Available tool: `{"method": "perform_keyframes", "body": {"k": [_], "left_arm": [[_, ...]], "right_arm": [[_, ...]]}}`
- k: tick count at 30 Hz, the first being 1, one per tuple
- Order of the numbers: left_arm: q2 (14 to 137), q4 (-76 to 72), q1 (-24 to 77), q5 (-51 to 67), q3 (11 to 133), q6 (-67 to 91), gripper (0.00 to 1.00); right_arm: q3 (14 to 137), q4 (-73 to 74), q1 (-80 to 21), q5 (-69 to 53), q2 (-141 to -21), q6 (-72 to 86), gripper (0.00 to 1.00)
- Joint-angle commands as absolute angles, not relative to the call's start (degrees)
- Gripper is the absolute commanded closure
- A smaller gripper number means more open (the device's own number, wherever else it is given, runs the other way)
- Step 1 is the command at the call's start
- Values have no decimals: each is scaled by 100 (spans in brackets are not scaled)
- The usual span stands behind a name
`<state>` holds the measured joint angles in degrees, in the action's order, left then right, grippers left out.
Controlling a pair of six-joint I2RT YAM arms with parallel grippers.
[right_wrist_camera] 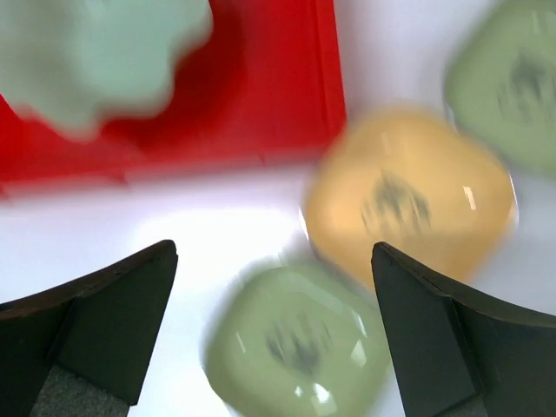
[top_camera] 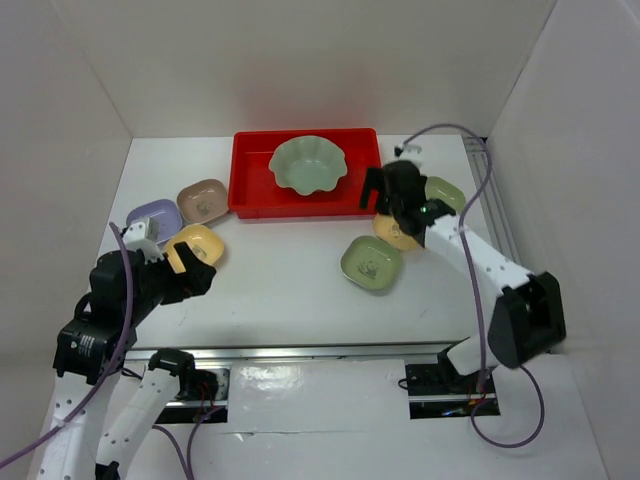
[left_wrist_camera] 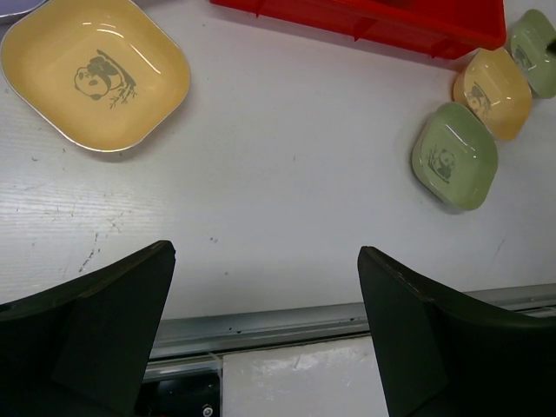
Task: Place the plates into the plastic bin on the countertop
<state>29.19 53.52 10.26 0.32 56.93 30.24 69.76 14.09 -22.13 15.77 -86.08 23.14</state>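
Note:
The red plastic bin stands at the back of the white countertop and holds the large pale-green scalloped plate. Left of it lie a tan-pink plate, a lavender plate and a yellow plate. Right of it lie a green plate, a yellow plate and another green plate. My left gripper is open and empty, just near of the left yellow plate. My right gripper is open and empty, above the right yellow plate and green plate.
White walls close the countertop on three sides. A metal rail runs along the near edge by the arm bases. A purple cable runs along each arm. The right wrist view is blurred; the bin fills its upper left.

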Motion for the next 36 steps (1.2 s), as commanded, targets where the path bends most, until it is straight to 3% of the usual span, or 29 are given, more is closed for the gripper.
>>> {"method": "perform_keyframes", "body": {"k": [1,3,6,12,17,19,23,27,30,31,34,36], "left_arm": [[3268,5142,1002,-18,5678,3076,0],[3497,5081,1002,-88,5739,3076,0],[4120,4966,1002,-202,6037,3128,0],[5377,4597,1002,-377,6503,3190,0],[5660,4281,949,-378,6224,3243,0],[5599,4123,949,-378,6057,3243,0],[5546,4052,949,-431,5775,3182,0],[5494,3999,949,-431,5774,3182,0],[5493,3999,949,-431,5774,3182,0],[5493,3999,949,-431,5774,3182,0],[5493,3946,949,-431,5774,3182,0],[5440,3946,949,-431,5774,3182,0]], "right_arm": [[5909,2081,-2637,3041,-7421,2547,0],[5109,2031,-2829,2629,-6893,2803,0],[4476,2310,-3041,2951,-6197,3382,0],[3974,2523,-3155,2953,-6389,3998,1],[3525,1794,-3155,2752,-6855,4253,11],[3410,1601,-3155,2751,-7039,4306,23],[3270,1092,-3103,2628,-7469,4307,26],[3270,853,-3041,2628,-7822,4254,48],[3270,782,-3041,2505,-7945,4254,73],[3270,782,-3041,2505,-7945,4254,76],[3217,782,-3163,2453,-7998,4306,100],[3217,913,-3365,2452,-7998,4307,100]]}}
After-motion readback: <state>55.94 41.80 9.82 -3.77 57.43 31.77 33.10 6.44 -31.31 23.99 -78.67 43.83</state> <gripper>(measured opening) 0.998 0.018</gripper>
